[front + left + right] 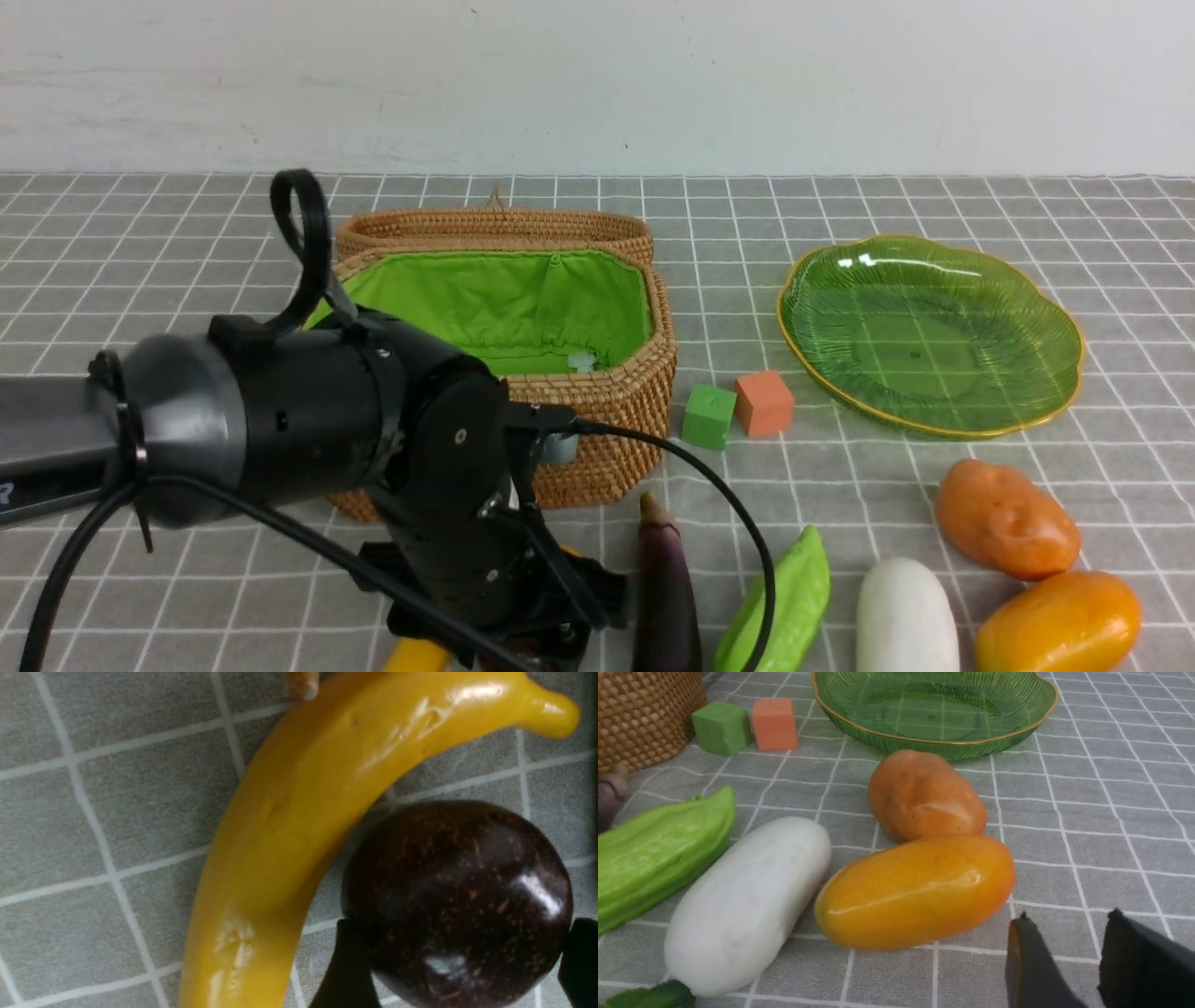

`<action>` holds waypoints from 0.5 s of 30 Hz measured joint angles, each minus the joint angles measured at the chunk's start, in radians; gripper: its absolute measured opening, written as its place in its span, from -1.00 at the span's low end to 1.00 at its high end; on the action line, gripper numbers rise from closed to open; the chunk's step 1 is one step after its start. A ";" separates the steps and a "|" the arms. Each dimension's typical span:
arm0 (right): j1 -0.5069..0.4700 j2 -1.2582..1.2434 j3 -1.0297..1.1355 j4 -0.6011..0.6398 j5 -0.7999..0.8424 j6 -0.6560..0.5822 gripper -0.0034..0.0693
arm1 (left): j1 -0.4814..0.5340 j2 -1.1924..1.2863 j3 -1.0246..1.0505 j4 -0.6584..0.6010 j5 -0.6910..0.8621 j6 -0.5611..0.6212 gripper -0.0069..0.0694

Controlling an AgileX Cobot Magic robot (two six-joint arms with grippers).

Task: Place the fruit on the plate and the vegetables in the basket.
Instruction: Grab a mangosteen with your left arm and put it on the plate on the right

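Note:
A yellow banana (299,812) lies on the grey checked cloth with a dark maroon plum (458,896) in its curve. My left gripper (465,924) is down at the front, one finger against each side of the plum. In the front view the left arm hides the plum, and only the banana's tip (415,656) shows. The eggplant (665,597), green pod (784,602), white radish (906,621), potato (1006,518) and orange-yellow oval (1060,623) lie in a row at the front right. The basket (607,392) stands lid-open behind them, and the green plate (934,336) is empty. My right gripper (1069,917) is open over bare cloth beside the oval (915,891).
A green cube (708,416) and an orange cube (764,402) sit between the basket and the plate. The left arm's black cable (738,523) loops over the eggplant and the pod. A white wall closes off the far side of the table.

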 joint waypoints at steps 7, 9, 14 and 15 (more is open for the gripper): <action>0.000 0.000 0.000 0.000 0.000 0.000 -0.24 | 0.000 0.008 0.000 -0.021 -0.031 0.025 0.53; 0.000 0.000 0.000 0.000 0.000 0.000 -0.24 | 0.000 0.008 0.000 -0.022 -0.031 0.029 0.48; 0.000 0.000 0.000 0.000 0.000 0.000 -0.24 | 0.000 0.008 0.000 -0.026 -0.027 0.045 0.48; 0.000 0.000 0.000 0.000 0.000 0.000 -0.24 | 0.000 0.008 0.000 -0.026 -0.024 0.047 0.48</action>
